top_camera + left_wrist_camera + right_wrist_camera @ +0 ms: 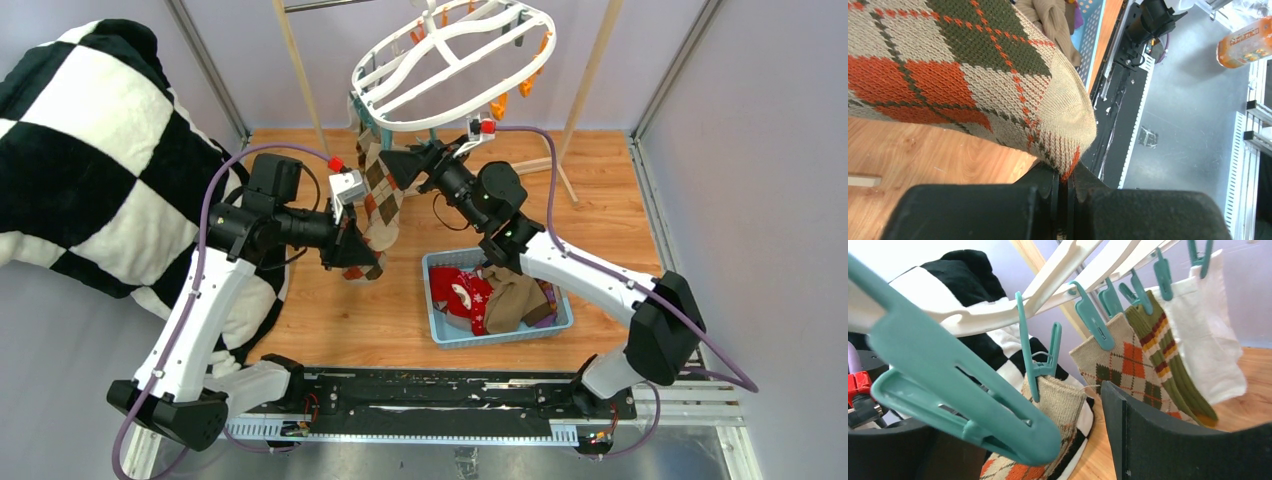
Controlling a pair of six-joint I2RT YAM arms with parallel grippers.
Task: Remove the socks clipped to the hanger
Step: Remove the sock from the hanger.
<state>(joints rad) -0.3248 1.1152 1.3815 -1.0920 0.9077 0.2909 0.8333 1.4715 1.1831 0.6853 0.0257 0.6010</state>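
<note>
The white oval hanger (455,60) hangs at the top centre, with teal and orange clips round its rim. An argyle sock (378,200) hangs from its near-left rim. My left gripper (350,245) is shut on that sock's toe (1063,150), the fabric pinched between its jaws (1064,177). My right gripper (412,165) is up at the sock's top, open. One big teal clip (963,385) lies between its fingers (1168,440). Behind it a smaller teal clip (1040,360) holds the sock's beige cuff (1060,402). Further along the hanger (998,315) hang another argyle sock (1128,360), an olive striped sock (1168,355) and a white sock (1208,340).
A blue basket (440,330) on the wooden floor holds a red sock (465,295) and a brown one (515,295). The black-and-white checked blanket (90,150) fills the left side. Wooden rack legs (300,70) stand behind the hanger. An orange bottle (1248,42) lies beyond the table.
</note>
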